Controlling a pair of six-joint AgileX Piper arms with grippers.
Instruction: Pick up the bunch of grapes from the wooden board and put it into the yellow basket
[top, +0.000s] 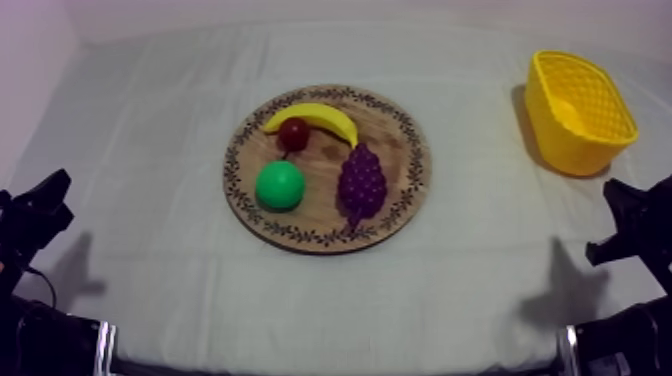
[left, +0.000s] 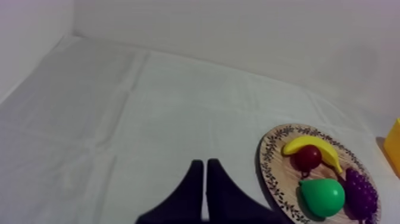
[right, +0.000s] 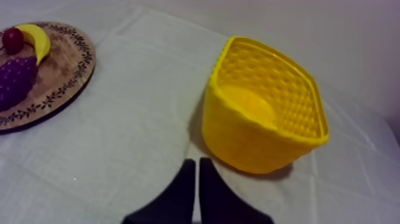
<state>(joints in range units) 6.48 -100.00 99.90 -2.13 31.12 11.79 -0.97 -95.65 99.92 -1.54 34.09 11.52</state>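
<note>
Left pincer, right pincer: both closed, holding nothing.
The bunch of grapes lies on the wooden board, just beside the pear; a reaching pincer could, I'd judge, knock that neighbour or slip off the knobbly bunch. The top view lays out that crowding; the right wrist view looks into the yellow basket.

top: slanting down on table | wrists: low, forward | shared by all: board
</note>
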